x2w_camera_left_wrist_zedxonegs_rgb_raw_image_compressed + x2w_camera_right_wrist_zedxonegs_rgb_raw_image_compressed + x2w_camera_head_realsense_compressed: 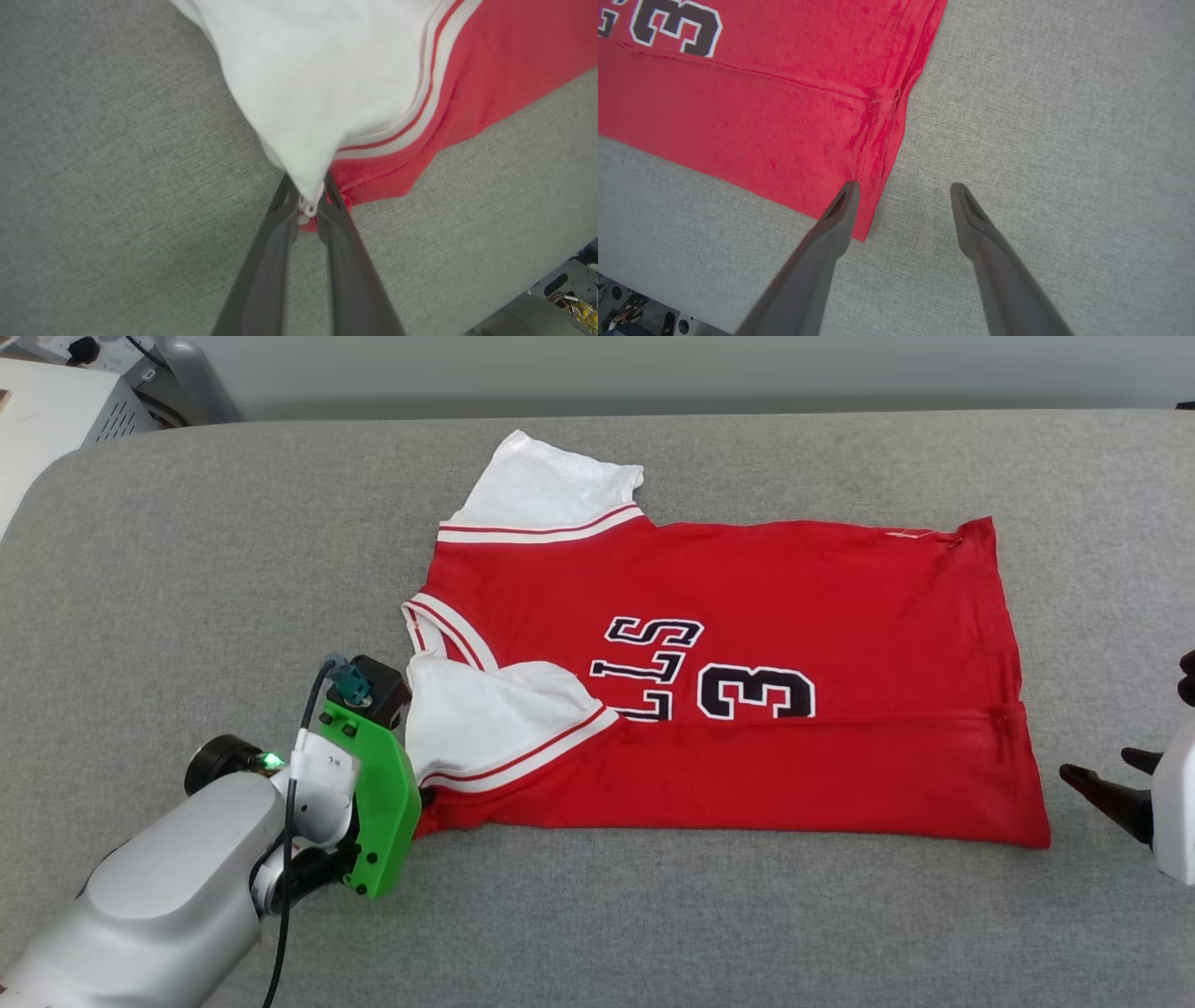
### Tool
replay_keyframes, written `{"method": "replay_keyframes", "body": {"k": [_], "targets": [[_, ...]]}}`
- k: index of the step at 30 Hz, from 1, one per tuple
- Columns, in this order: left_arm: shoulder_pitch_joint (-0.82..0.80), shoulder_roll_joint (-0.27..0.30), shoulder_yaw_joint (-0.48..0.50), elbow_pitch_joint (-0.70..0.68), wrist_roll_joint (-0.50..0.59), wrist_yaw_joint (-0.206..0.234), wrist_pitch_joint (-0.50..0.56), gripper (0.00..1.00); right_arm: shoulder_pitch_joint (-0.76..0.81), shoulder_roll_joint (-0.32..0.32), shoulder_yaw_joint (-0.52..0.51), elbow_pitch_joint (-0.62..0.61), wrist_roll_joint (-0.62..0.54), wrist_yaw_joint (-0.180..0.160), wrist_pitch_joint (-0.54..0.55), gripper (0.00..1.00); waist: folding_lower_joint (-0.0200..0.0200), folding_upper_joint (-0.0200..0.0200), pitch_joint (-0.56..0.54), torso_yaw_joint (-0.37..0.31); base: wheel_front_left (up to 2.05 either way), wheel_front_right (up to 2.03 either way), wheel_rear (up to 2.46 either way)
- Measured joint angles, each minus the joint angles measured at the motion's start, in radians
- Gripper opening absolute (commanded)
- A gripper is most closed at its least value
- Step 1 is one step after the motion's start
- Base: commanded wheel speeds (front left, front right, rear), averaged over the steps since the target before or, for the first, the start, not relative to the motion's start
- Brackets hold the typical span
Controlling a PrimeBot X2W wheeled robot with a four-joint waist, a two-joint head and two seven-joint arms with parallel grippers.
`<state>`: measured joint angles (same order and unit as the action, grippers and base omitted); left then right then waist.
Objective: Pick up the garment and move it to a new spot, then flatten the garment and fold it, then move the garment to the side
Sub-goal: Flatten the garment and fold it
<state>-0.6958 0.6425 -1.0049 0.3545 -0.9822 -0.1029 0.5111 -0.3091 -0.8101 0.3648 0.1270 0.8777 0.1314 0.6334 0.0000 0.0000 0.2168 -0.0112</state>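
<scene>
On the grey cloth surface the garment lies spread out, print up, collar toward my left. Its near long edge looks turned up over the body, with a straight crease under the "3". So I judge flattening done and a first fold made, though the head view is too shallow to be sure. My left gripper pinches the tip of the white sleeve together with the red layer beneath. My right gripper stands spread at the near hem corner, one fingertip over the cloth, gripping nothing. Left to do: further folds, then moving it aside.
</scene>
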Motion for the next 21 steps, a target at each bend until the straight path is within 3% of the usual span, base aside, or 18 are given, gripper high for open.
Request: {"method": "replay_keyframes", "body": {"k": [9,16,17,18,21], "targets": [[-0.001,0.003,0.003,-0.028,0.007,0.012,-0.010,0.00,-0.024,0.133,0.044,0.142,-0.037,0.000,0.002,1.00,0.0000,0.0000,0.045,0.022,0.00,0.00,0.00],[0.002,0.009,0.008,-0.022,0.007,0.019,-0.037,0.00,-0.065,0.172,0.109,0.250,-0.046,0.000,-0.036,1.00,0.0000,-0.0001,0.072,0.022,0.00,0.00,0.00],[0.004,0.010,0.008,-0.021,0.007,0.019,-0.040,0.00,-0.066,0.174,0.113,0.256,-0.044,0.000,-0.051,0.44,0.0000,-0.0001,0.071,0.021,0.00,0.00,0.00],[0.008,0.010,0.009,-0.018,0.007,0.019,-0.047,0.00,-0.067,0.173,0.122,0.262,-0.044,0.000,-0.073,0.00,0.0000,-0.0001,0.068,0.020,0.00,0.00,0.00],[0.031,0.011,0.017,-0.009,-0.001,0.021,-0.071,0.00,-0.075,0.166,0.149,0.273,-0.044,0.000,-0.131,0.00,0.0000,0.0000,0.052,0.016,0.00,0.00,0.00]]}}
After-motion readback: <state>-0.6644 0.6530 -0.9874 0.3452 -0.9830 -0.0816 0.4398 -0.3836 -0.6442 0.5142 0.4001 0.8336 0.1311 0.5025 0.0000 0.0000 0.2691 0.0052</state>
